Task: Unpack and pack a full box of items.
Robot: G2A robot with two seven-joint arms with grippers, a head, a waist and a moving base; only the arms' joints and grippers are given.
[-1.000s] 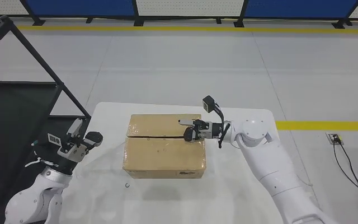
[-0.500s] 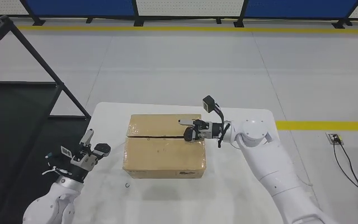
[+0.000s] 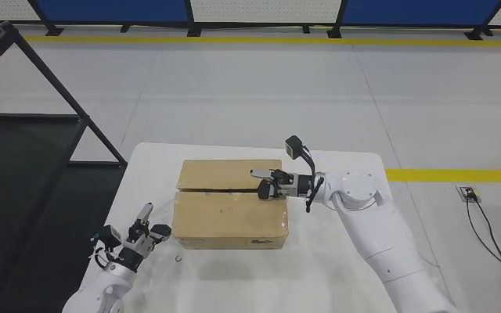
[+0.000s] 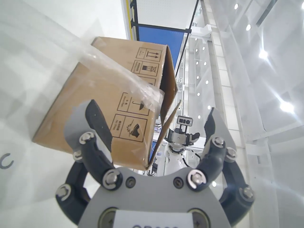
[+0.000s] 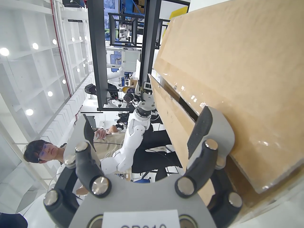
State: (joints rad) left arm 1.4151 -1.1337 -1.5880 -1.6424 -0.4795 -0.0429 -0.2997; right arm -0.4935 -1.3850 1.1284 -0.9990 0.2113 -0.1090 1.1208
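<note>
My left arm has swung in over the last second, from out at the table's left edge to its near side, so the left gripper [image 3: 149,228] now sits low over the tabletop just beside the near left corner of the cardboard box [image 3: 231,205]; the right arm has barely shifted, its gripper staying at the right end of the box's top seam. The left pincer is spread wide with nothing between its pads, aimed at the box's end face, where I see printed handling symbols and a strip of clear tape [image 4: 133,81] curling loose off the edge; it is near the box but apart from it. The right gripper [image 3: 266,185] is likewise spread and holds nothing; one finger [image 5: 209,129] lies over the box top right beside the seam, though I cannot tell whether it presses on the cardboard, and the other stands clear of it. The box sits in the middle of the white table [image 3: 337,258], its two top flaps parted by a narrow dark gap and gaping a little at the left end. A small open ring [image 3: 179,259] lies on the table close to the box's near left corner.
</note>
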